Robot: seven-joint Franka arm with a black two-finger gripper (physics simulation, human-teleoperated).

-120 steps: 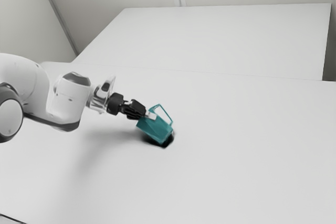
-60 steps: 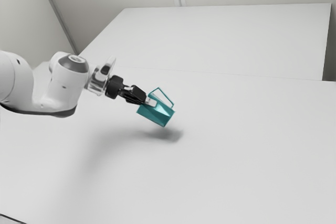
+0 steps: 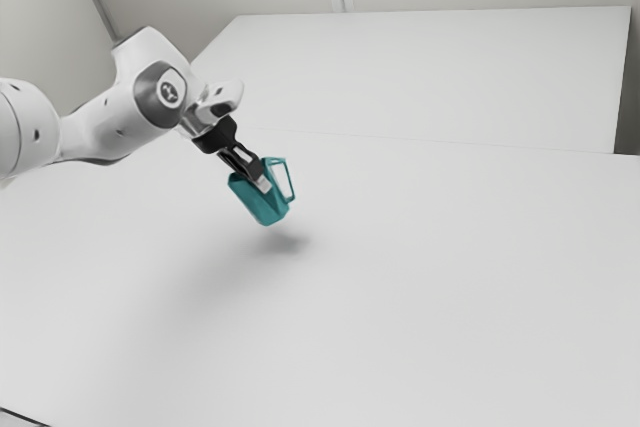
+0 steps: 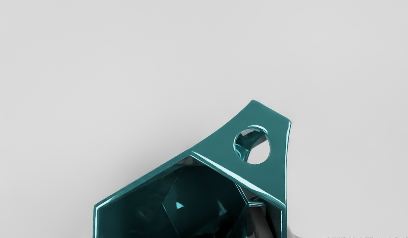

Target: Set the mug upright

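Mug [image 3: 258,204] up in the air, clear of the table [image 3: 400,327]. Its shadow [image 3: 285,244] lies apart below it, nearer the table's far edge than the exterior view's bottom edge.

My pincer [image 3: 262,185] is clamped on the mug's wall by the handle [image 3: 290,179]. The wrist view shows 1 finger [image 4: 261,221] down inside the mouth; I read the 2nd as pressing from outside, the wall pinched between. Sensible hold, I think: gripped near the rim [image 4: 141,181], the mug has its base free to meet the table first, and no finger need be under it.

Attitude: tilted, mouth up toward the hand and the exterior view's left, base low toward that view's right. The wrist camera looks straight into the mouth, so the mug's axis runs roughly with my fingers. Bringing the hand to point straight down should bring the mug near plumb.

Step in hand, my judgement: righting it in the air. Well along, but the lean has to go before I set down. Next: finish the turn, lower gently until the base sits flat, then open and back straight up.

Risks: an early touch on the base's edge could swivel the mug in the pinch; the inside finger could snag the wall on leaving and tip it.
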